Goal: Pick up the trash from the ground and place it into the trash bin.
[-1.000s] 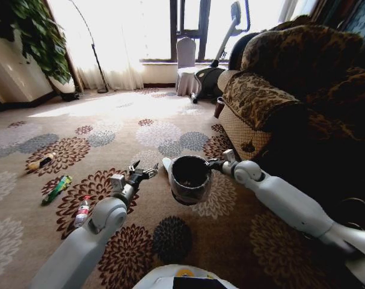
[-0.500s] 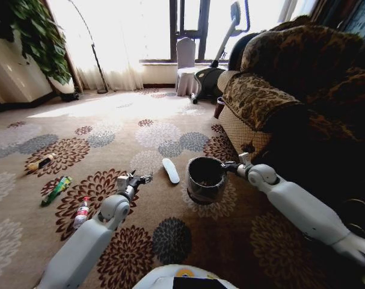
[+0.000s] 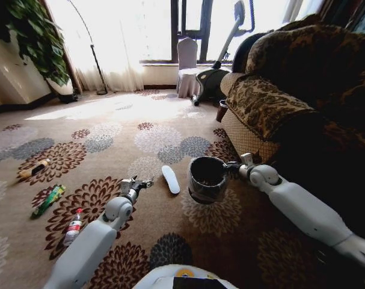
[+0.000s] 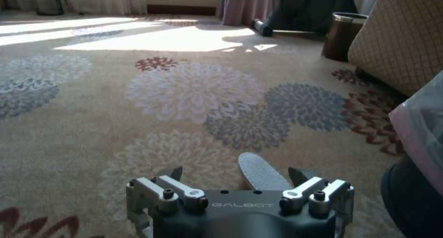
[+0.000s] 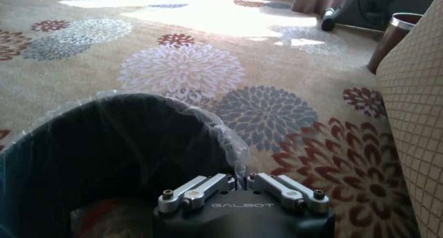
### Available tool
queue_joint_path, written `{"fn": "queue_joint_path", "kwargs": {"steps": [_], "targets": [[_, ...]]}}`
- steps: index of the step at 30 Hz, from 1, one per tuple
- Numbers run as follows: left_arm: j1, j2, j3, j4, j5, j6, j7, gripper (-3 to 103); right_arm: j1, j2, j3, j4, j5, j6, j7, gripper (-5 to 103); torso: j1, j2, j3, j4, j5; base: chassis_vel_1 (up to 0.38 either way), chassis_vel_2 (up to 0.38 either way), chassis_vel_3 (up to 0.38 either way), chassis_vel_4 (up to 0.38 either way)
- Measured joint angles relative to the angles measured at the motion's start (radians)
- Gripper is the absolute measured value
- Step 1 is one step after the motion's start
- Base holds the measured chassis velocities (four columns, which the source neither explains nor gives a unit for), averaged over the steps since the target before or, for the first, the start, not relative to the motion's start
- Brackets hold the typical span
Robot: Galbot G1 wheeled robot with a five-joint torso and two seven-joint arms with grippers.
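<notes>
**Bin gripped at the rim, litter spread on the carpet**

The trash bin (image 3: 206,179), a small round dark bucket lined with a translucent plastic bag, is held by the right claw (image 3: 233,167) in front of the patterned sofa (image 3: 272,114). In the right wrist view, the right claw (image 5: 244,183) is seen closed tight on the bin's bagged rim (image 5: 229,139), with something reddish visible inside the bin near the bottom. Whether the bin rests on the floral carpet (image 3: 110,138) or is lifted just above it cannot be told.

The left claw (image 3: 136,183) is stretched out low over the carpet, to the robot's left of the bin. In the left wrist view its fingers (image 4: 176,173) are spread apart and nothing is held between them. A flat, pale, sole-shaped piece (image 3: 170,179) is seen lying on the carpet between the left claw and the bin, just ahead of the open fingers (image 4: 260,170).

Further to the robot's left, well apart from the bin, a small plastic bottle with a red label (image 3: 73,226), a green packet (image 3: 48,200) and an orange-and-dark piece (image 3: 33,170) are left lying on the carpet.
</notes>
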Motion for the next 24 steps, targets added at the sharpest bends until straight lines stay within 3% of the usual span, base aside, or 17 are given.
{"fn": "queue_joint_path", "kwargs": {"steps": [16,24], "targets": [[-0.099,-0.135,0.12,0.249,0.0,-0.001,0.002,100,-0.063,-0.045,0.052,0.058,0.022,0.001,0.0,3,0.0,0.0,0.0,0.0,0.0005,-0.049,0.055,0.044,-0.047],[-0.2,-0.212,0.178,0.471,-0.002,-0.075,0.017,100,-0.107,-0.085,0.087,0.114,0.045,0.001,0.0,3,0.0,0.0,0.0,0.0001,0.0003,0.0,0.0,0.0,0.0]]}}
